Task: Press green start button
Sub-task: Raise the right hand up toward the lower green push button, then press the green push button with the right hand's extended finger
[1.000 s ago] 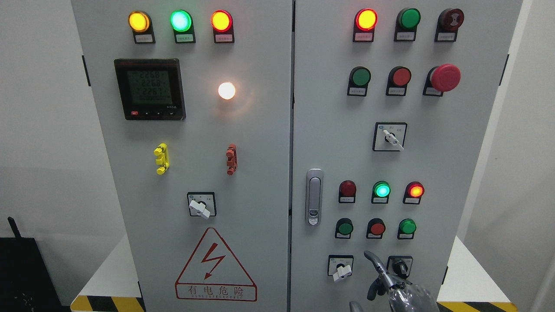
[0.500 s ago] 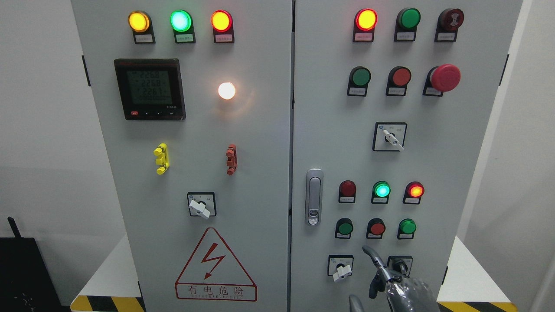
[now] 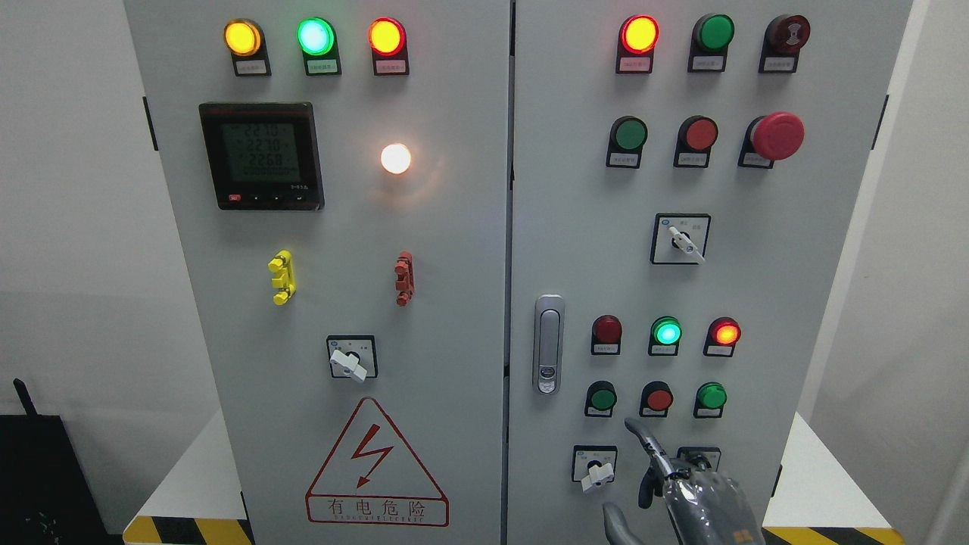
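Note:
My right hand (image 3: 689,496) rises from the bottom edge in front of the cabinet's right door. Its index finger (image 3: 640,439) is stretched out, pointing up and left, while the other fingers curl in and hold nothing. The fingertip is just below the lower row of push buttons, between a dark green button (image 3: 603,397) and a red button (image 3: 658,399). A brighter green button (image 3: 711,395) ends that row on the right. Another green button (image 3: 630,134) sits higher up. My left hand does not show.
Two rotary selector switches (image 3: 596,465) (image 3: 700,459) flank the finger. A lit green lamp (image 3: 667,331) and red lamps sit above the button row. A door handle (image 3: 549,344) is to the left, and a red emergency stop (image 3: 777,135) is at the upper right.
My right hand has risen and shifted a little left; the index fingertip has moved from beside the lower selector switch to just under the button row.

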